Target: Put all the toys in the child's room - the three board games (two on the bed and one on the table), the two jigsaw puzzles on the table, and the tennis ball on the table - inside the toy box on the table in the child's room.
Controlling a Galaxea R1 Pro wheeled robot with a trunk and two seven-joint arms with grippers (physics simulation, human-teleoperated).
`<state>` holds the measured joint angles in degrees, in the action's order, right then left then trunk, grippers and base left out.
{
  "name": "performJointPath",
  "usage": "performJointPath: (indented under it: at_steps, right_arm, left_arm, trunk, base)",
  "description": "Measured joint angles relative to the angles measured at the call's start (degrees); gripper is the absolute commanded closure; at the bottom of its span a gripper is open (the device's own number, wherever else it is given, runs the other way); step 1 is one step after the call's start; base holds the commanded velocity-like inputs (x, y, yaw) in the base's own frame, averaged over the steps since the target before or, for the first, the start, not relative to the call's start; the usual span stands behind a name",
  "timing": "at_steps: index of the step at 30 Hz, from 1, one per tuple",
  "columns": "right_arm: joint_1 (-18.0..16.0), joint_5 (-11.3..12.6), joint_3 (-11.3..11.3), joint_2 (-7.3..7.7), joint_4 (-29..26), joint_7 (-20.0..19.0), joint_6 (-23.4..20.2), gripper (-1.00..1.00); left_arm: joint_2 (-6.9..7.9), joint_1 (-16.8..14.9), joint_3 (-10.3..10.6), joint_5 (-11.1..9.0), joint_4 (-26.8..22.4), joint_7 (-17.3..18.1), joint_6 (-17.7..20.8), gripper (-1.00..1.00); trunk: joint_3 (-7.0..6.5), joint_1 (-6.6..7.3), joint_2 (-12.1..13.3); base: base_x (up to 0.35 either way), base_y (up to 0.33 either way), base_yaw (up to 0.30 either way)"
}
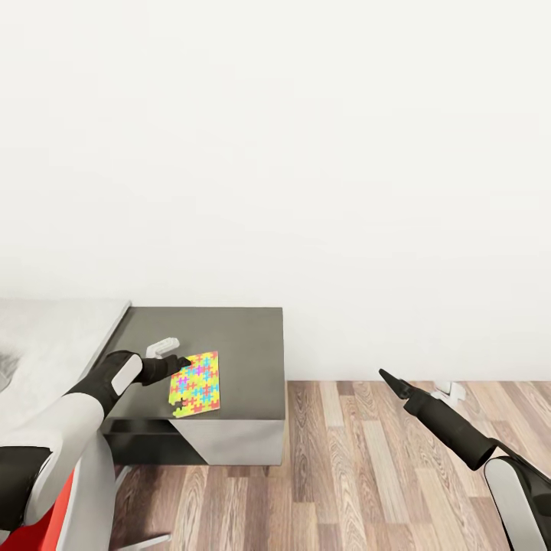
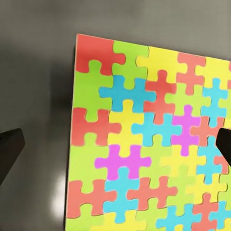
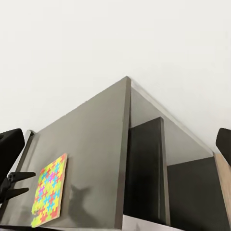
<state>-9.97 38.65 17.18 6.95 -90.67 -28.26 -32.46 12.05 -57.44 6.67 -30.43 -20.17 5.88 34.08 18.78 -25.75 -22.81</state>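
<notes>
From where I stand, the job looks early on. 1 jigsaw puzzle [image 1: 197, 383] lies flat on the dark table [image 1: 245, 344], near its front edge, and nothing has hold of it. The left gripper [image 1: 180, 360] hangs just over the puzzle's upper left corner; in its wrist view the 2 dark fingertips [image 2: 10, 149] stand wide apart on either side of the colourful sheet [image 2: 149, 139], so the jaws are released and empty. The right gripper [image 1: 389, 378] points out over the wooden floor [image 1: 367, 467], well apart from the table, and its fingertips [image 3: 10, 144] also sit spread at the edges of its own view, holding nothing.

I would judge the puzzle pick-up as only being lined up, not yet made. I see no toy box, tennis ball, second puzzle or board games from here, so I cannot tell how much of those is done
</notes>
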Motion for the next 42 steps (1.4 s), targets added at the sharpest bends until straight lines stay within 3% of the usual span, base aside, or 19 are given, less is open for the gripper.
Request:
performJointPath:
  at_steps: [15,29,42]
  right_arm:
    - [0.0,0.0,0.02,0.0,-0.01,0.02,0.04,-1.0]
    - [0.0,-0.01,0.05,0.0,-0.02,0.01,0.07,-1.0]
    - [0.0,0.01,0.05,0.0,0.0,0.0,0.07,-1.0]
  left_arm:
    - [-0.35,0.0,0.01,0.37,0.0,-0.01,-0.04,-1.0]
    - [-0.42,0.0,0.03,0.42,0.0,0.01,-0.05,-1.0]
    - [-0.42,0.0,0.0,0.45,0.0,0.05,-0.03,-1.0]
  trunk:
    - [0.68,0.0,0.0]
    - [0.72,0.0,0.0]
    - [0.72,0.0,0.0]
  base:
    - [0.0,-0.014,0.0]
    - [0.0,-0.147,0.0]
    - [0.0,-0.023,0.0]
